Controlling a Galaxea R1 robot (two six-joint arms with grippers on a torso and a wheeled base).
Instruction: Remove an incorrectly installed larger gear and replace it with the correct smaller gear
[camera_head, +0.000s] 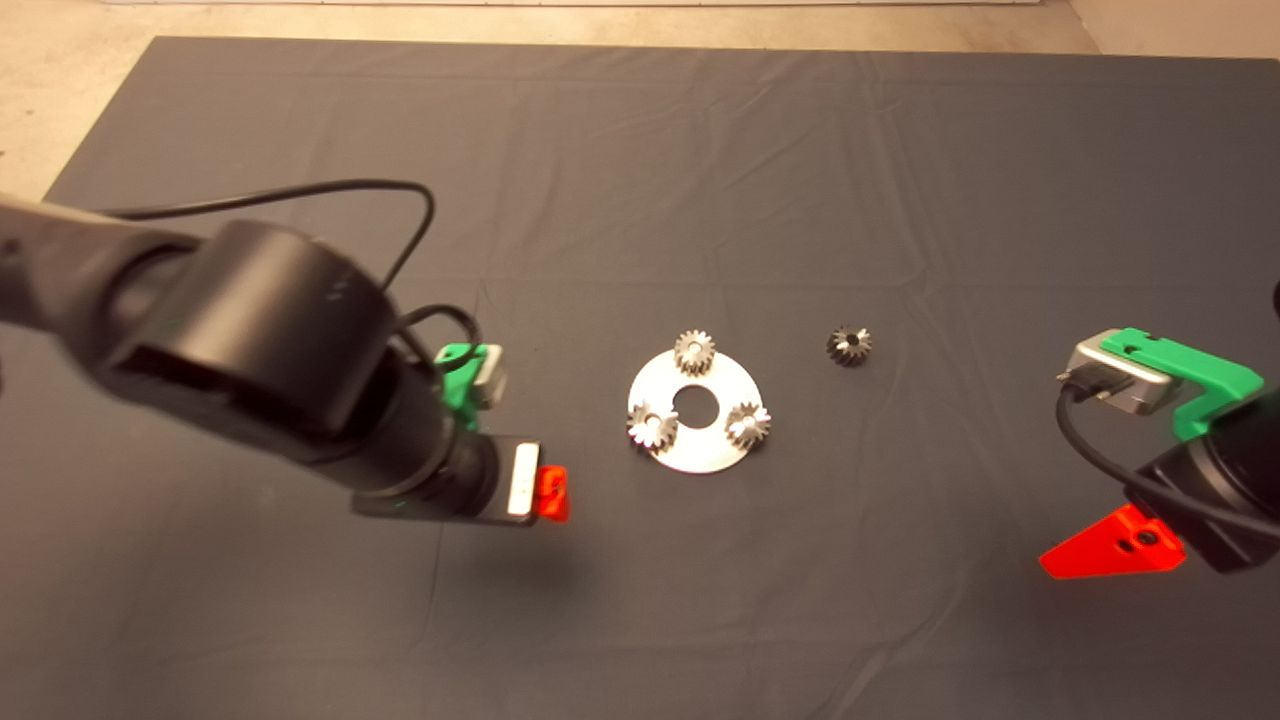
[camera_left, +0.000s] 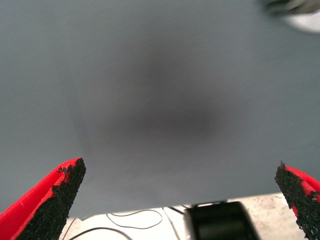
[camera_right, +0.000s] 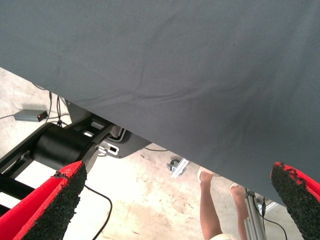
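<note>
Left arm out over the mat, gears untouched on the plate.

The left gripper (camera_head: 552, 494) hangs above the dark mat (camera_head: 640, 180) just left of the round silver plate (camera_head: 700, 455), its red fingers (camera_left: 55, 200) spread wide with nothing between them. Three silver gears stand on that plate around its centre hole: the larger gear (camera_head: 651, 427) at the lower left, one smaller silver gear (camera_head: 694, 352) at the top, another (camera_head: 748, 425) at the lower right. The smaller gear (camera_head: 849, 345), dark with slanted teeth, lies alone on the mat to the plate's upper right, apart from it. The right gripper (camera_head: 1105, 552) waits at the right edge, fingers (camera_right: 50, 205) wide, empty; its wrist view catches a person's legs (camera_right: 212, 205) beyond the mat.
</note>
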